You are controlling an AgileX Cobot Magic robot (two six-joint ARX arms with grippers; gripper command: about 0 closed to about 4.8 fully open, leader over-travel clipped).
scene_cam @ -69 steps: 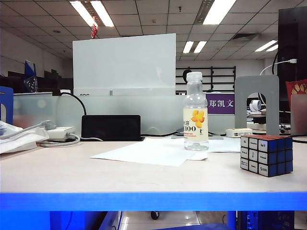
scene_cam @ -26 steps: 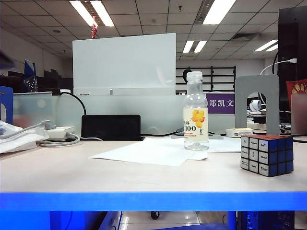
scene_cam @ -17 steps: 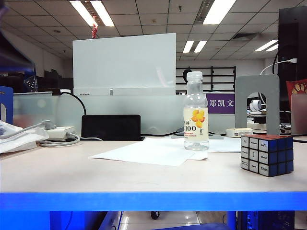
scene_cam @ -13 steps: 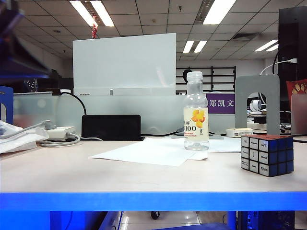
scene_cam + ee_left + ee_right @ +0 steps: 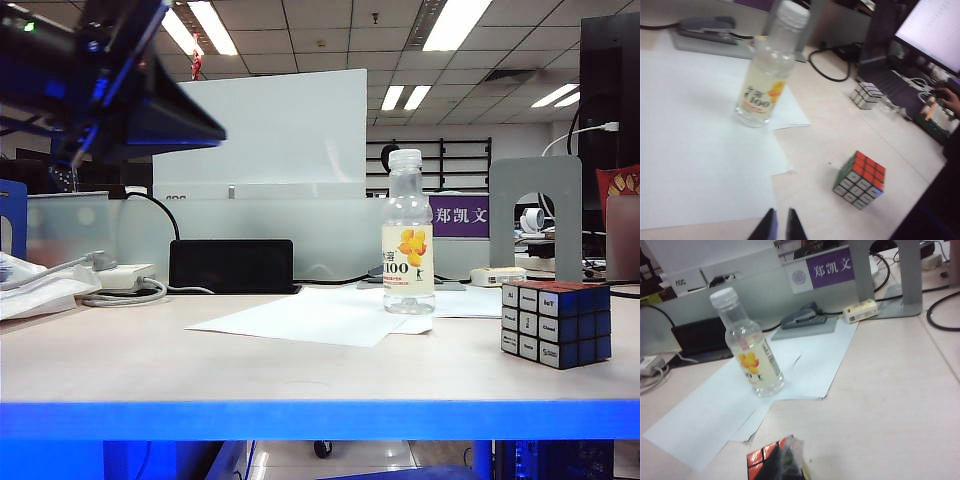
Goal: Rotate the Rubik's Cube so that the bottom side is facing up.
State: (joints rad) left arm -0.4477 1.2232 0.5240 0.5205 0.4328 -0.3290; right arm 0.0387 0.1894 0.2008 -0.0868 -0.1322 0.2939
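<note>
Your left gripper [image 5: 779, 226] is hovering over the table [image 5: 300, 375], jaws nearly together and holding nothing; the Rubik's Cube [image 5: 860, 180] is sitting just ahead of it, apart. Your right gripper [image 5: 786, 464], shut and empty, is hanging off to the right of the cube. The bottle [image 5: 767, 70] beyond is holding clear liquid.

Rubik's Cube [image 5: 556, 324]: black frame, red top, white logo-printed and blue sides. Bottle [image 5: 408, 235]: clear, clear liquid, orange-flower label. Table [image 5: 200, 365]: pale beige, blue front edge. Paper [image 5: 310, 317]: white.
</note>
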